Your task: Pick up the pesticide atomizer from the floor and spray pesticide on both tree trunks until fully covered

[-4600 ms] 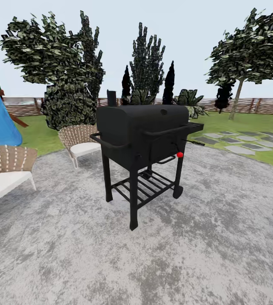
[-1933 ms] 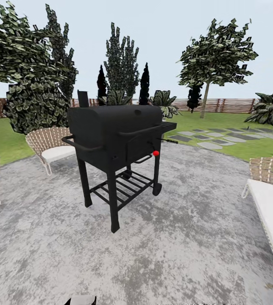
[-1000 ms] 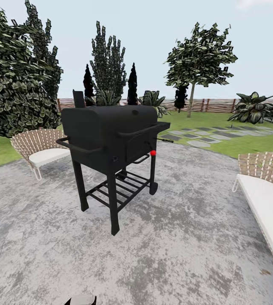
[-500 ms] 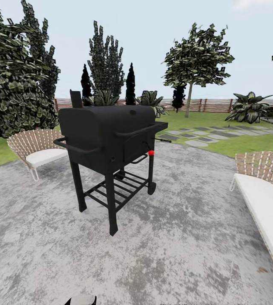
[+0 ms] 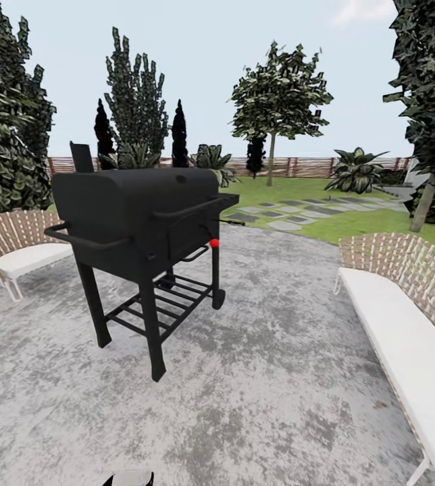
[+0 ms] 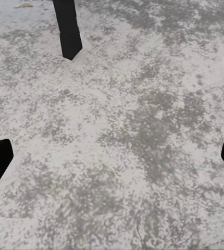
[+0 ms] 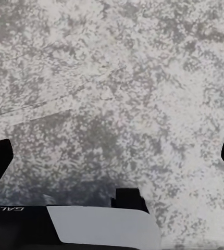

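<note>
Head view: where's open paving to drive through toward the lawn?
The widest bare paving lies between the black grill and the white bench, running toward the stepping stones and lawn. It is tighter between the grill and the wicker chair.

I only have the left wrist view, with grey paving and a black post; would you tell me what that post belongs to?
Observer: It looks like a leg of the black barbecue grill in the head view.
Operator: Thank you. Is a bare-trunked tree in sight?
Observer: Yes, one tree stands on the lawn beyond the stepping stones, before the wooden fence.
Operator: And on the robot's right?
Observer: A wicker bench with a white cushion runs along that side.
</note>
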Available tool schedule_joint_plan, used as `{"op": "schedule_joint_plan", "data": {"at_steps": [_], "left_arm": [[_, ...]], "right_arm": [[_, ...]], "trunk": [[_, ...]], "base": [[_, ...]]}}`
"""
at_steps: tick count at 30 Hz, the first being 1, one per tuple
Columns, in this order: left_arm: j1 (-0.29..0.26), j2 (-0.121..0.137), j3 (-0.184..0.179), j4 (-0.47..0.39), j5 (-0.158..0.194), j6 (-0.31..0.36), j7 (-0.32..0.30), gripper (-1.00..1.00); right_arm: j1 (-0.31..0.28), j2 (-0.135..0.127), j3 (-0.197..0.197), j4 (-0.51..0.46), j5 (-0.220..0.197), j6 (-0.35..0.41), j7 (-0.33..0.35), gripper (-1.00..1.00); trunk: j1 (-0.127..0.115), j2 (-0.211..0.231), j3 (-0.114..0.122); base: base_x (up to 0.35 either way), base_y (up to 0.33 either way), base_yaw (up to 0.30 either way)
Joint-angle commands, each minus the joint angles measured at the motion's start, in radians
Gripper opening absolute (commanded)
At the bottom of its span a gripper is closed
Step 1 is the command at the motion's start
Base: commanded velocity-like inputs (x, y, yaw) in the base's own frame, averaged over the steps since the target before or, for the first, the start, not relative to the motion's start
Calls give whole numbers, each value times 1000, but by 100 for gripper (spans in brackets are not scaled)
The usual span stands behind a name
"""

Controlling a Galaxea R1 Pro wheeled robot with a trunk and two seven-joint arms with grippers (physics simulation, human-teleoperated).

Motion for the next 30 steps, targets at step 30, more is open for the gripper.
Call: {"op": "schedule_joint_plan", "data": {"at_steps": [30], "left_arm": [[0,-2,1,0,3,2,5,100]], "right_arm": [[0,-4,1,2,9,-1,1,100]], "trunk": [[115,-210,-94]], "base": [[0,0,-27]]}}
